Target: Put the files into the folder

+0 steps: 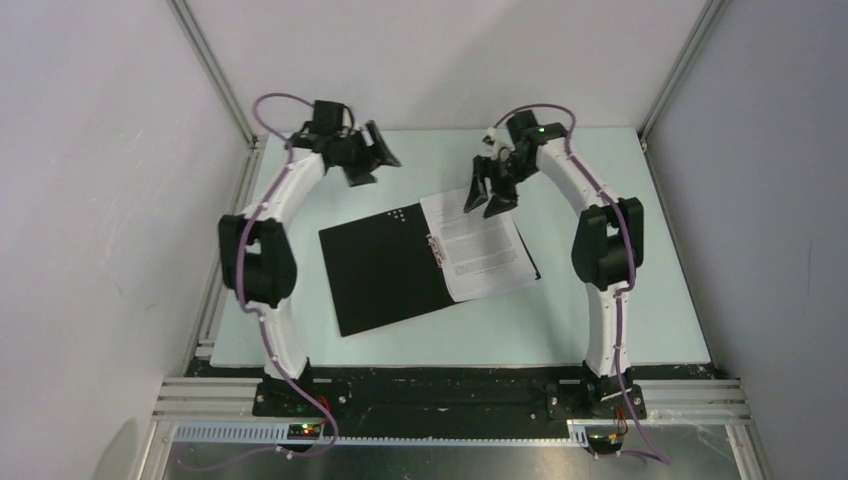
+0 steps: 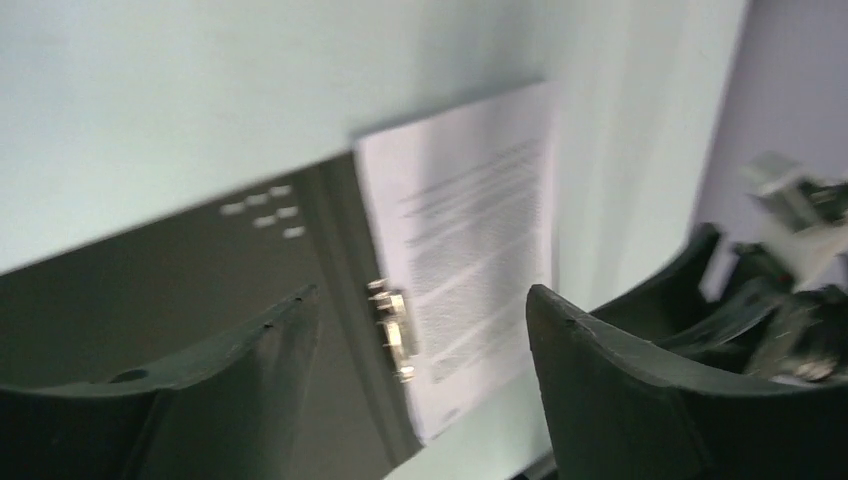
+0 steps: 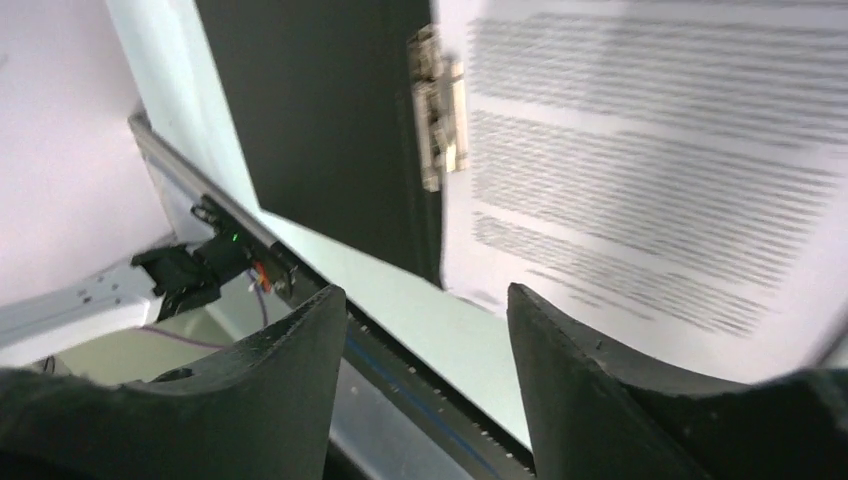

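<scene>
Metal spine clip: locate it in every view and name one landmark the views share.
Top external: spine clip at centre, on the open folder's fold.
Left wrist: clip just below centre.
Right wrist: clip at upper centre.
Shared landmark: the files, just right of the clip everywhere.

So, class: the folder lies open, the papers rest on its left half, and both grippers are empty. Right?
Not quite: the papers rest on the right half of the folder, as the top view shows. The rest stands.
</scene>
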Available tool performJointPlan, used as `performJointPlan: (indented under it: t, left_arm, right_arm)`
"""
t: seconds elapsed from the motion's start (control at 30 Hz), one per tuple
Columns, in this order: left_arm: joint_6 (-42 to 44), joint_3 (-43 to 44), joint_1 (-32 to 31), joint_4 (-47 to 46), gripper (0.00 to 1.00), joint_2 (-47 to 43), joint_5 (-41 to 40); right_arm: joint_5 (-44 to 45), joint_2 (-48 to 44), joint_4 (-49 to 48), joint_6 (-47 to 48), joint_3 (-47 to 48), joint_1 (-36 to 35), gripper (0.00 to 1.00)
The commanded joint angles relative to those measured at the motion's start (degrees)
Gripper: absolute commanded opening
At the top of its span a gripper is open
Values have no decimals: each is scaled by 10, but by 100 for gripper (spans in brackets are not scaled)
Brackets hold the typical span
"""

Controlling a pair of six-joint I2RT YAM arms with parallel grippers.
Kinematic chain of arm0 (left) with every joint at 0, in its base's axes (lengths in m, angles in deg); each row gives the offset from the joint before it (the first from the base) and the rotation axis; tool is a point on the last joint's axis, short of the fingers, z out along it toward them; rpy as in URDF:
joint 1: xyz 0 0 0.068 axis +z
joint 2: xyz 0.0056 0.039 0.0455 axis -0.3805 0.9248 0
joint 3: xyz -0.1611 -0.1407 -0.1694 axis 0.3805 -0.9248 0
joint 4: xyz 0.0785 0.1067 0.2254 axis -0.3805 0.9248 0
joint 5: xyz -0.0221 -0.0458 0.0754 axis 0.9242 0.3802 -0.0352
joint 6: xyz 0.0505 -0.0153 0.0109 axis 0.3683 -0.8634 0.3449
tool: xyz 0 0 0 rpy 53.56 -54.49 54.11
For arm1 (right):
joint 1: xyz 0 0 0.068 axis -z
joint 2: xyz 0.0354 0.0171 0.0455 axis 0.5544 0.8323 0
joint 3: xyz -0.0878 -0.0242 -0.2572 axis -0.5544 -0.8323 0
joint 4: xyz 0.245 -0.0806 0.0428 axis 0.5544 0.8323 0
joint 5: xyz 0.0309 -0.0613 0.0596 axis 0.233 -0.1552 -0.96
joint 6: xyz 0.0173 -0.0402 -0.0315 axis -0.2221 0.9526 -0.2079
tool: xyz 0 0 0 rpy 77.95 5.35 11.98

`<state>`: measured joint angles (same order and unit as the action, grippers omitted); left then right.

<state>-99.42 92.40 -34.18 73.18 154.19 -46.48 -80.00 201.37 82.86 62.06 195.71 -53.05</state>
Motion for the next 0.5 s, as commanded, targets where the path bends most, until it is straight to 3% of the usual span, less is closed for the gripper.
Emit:
performJointPlan:
  t: [0.0, 0.1, 0.27, 0.47]
  left_arm:
    - [126, -75, 57, 97, 83, -89, -111]
    - [149, -145, 100, 130, 88, -143, -178]
    - [147, -304, 177, 132, 95, -203, -207]
    - [162, -415, 229, 101, 95, -225, -117]
  right_arm:
    - [65, -26, -8, 60, 18, 71, 69]
    - [82, -20, -11, 76, 14, 124, 73]
    - [107, 9, -25, 123, -15, 182, 78]
    - [72, 51, -21, 122, -27, 218, 80]
